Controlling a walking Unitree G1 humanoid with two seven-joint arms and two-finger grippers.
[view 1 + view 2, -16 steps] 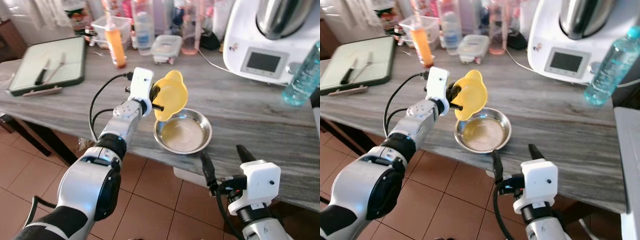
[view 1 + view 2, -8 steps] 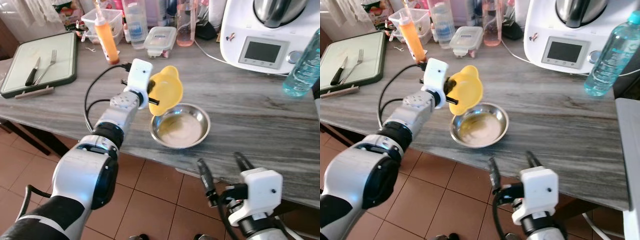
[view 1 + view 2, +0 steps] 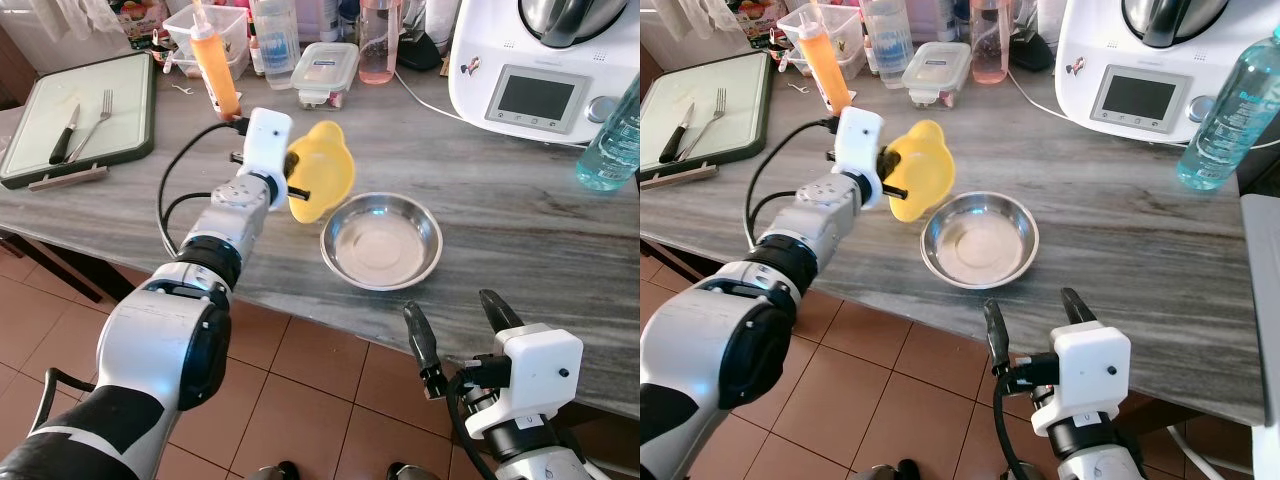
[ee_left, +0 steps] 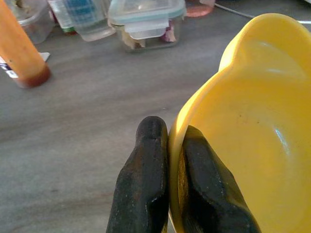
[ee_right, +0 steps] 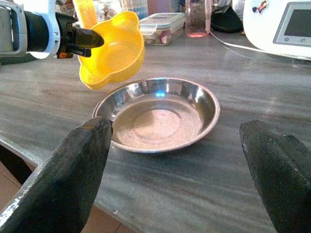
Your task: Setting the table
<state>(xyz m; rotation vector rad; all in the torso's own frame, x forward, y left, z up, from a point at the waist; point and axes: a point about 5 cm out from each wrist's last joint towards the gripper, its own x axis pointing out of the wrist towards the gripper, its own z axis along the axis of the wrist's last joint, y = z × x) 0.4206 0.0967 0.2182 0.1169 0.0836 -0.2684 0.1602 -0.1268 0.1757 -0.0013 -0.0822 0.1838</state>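
Clamped on the rim of a small yellow plastic bowl with ear-like handles (image 3: pixel 322 183), the two black fingers (image 4: pixel 146 179) of the left gripper (image 3: pixel 297 187) are set one outside the wall and one inside it. The bowl is held tilted on edge above the grey wood-grain table (image 3: pixel 500 230), just beside the far-left rim of a round stainless steel dish (image 3: pixel 381 240), apart from it. Such a rim pinch is judged to suit a thin-walled bowl, and the tilt follows from the sideways reach of the wrist. A levelling of the bowl would be called for before it is set down.

Nearer the robot, the right gripper (image 3: pixel 1038 318) is held off the table's near edge with its jaws spread wide and nothing between them, the steel dish lying ahead of it.

Farther out, a green tray (image 3: pixel 85 110) carrying a knife (image 3: pixel 62 133) and a fork (image 3: pixel 97 118) lies at the far left. An orange squeeze bottle (image 3: pixel 215 65), a lidded clear food container (image 3: pixel 326 73), a white kitchen machine (image 3: pixel 545 60) and a blue-tinted water bottle (image 3: pixel 1220 100) stand along the back.
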